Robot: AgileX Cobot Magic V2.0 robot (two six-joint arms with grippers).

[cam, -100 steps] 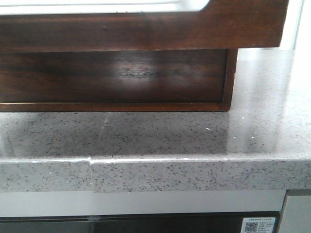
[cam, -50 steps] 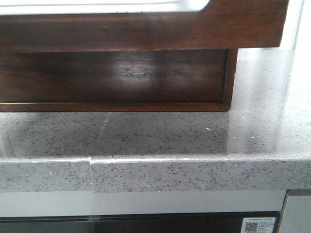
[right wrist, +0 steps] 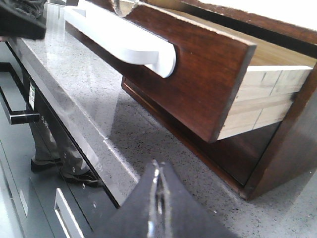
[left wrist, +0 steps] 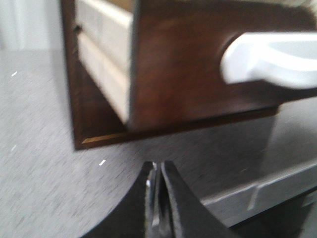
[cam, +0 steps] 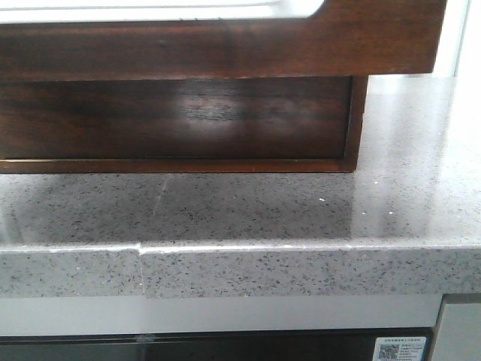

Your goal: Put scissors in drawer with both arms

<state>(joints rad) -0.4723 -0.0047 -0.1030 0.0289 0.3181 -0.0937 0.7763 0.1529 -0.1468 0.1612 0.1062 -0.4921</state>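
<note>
The drawer is pulled out of its cabinet. Its dark-brown glossy front fills the top of the front view, with its bright white handle showing at the top. The left wrist view shows its front and pale side. The right wrist view shows its front and pale interior wood. My left gripper is shut and empty above the countertop before the drawer's left corner. My right gripper is shut and empty above the countertop near the drawer's right corner. The scissors are out of view.
The wooden cabinet frame stands on a grey speckled countertop whose front edge runs across the view. Below it is a dark appliance front with a bar handle. A black blurred shape shows far along the counter.
</note>
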